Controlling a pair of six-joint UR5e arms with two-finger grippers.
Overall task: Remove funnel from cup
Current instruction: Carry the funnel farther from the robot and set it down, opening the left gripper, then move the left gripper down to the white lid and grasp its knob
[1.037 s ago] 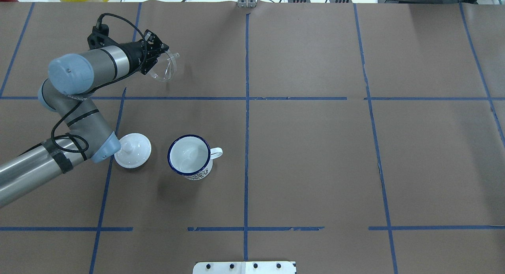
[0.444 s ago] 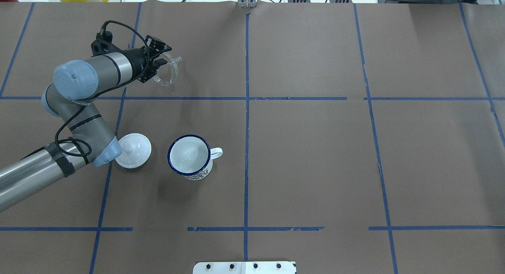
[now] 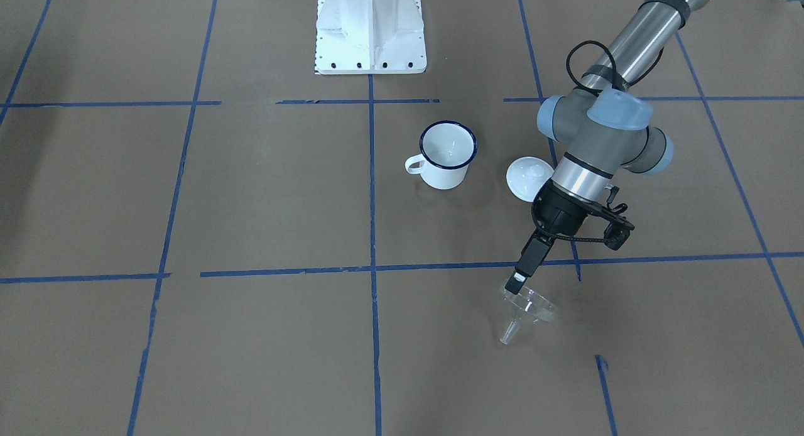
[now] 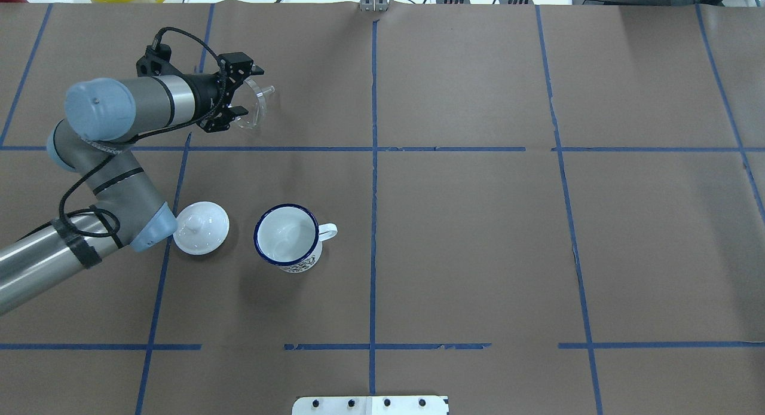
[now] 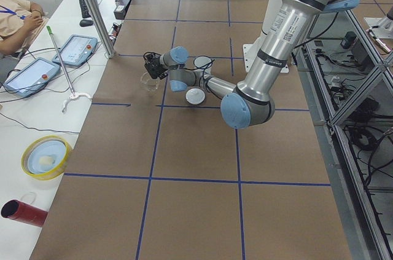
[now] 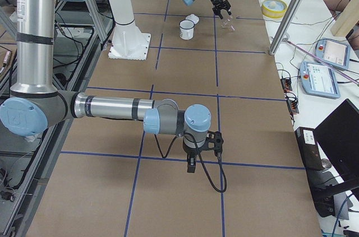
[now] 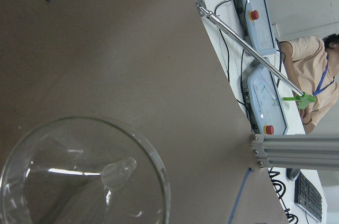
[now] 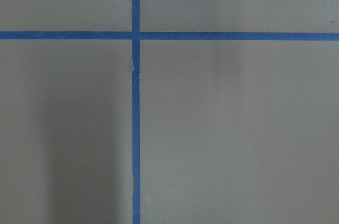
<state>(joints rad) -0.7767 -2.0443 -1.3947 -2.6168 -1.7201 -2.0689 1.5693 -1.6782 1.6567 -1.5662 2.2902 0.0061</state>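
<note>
- The left pincer [image 4: 245, 87] now stands with its fingers spread; a moment ago they were pressed on the rim of the funnel [image 4: 256, 106], so the grip has just been let go.
- The funnel sits far out on the left side of the tabletop [image 4: 478, 235], beyond the blue tape line and well apart from the cup [image 4: 287, 235]. It has hardly shifted over the last second, while the wrist has turned slightly.
- In the front-facing view the funnel [image 3: 529, 310] lies tilted, its wide mouth toward the pincer and its spout pointing away. It appears to rest on the tabletop, though one fingertip is so close to the rim that contact cannot be ruled out.
- The left wrist view looks straight into the clear cone and shows no finger across the glass.
- The cup [image 3: 447, 154] stands upright and empty, handle out to the side, with the white lid [image 4: 201, 228] just beside it.
- Judged from this, the removal itself is done, and what remains is for the left arm to back off without knocking the light, rollable funnel.
- The right pincer [image 6: 190, 165] hangs over bare tabletop on the other side; it is spread wide.
</note>
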